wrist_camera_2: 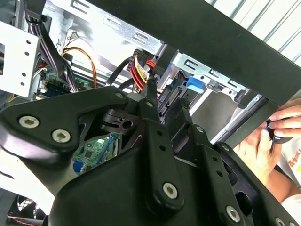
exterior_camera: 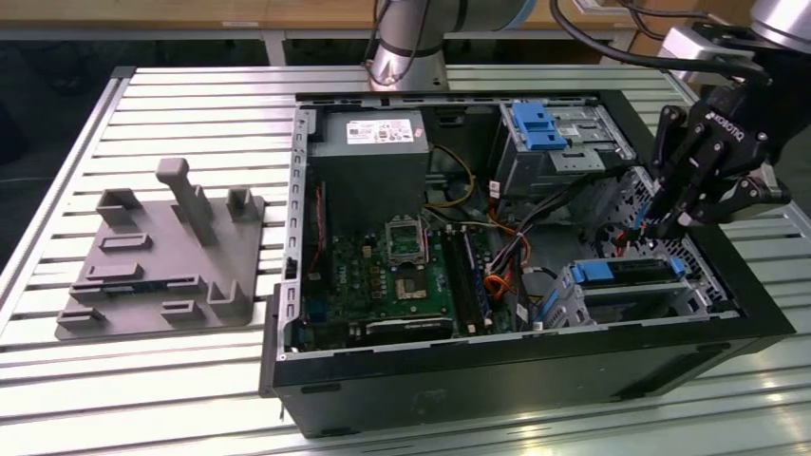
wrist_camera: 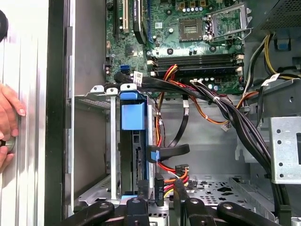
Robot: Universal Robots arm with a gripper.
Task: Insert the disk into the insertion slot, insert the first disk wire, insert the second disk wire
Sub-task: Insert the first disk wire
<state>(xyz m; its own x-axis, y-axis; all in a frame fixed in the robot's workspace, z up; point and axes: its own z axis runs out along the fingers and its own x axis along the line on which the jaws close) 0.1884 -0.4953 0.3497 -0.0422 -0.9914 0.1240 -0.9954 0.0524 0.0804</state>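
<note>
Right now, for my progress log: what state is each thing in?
Silver hard drive in blue plastic carrier: seated in the perforated metal slot.
Black computer case: side open.
Black cable with blue plug: against the drive's edge.
End effector: at the black plug with red and yellow wires.

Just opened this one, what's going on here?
A robot arm's gripper is down inside an open computer case, right at the drive bay. The disk, in its blue carrier, already sits in the insertion slot. The gripper is nearest a black wire connector with red and yellow leads, beside the disk. Whether that connector is plugged in can't be told. A person's hand is just outside the case wall.
</note>
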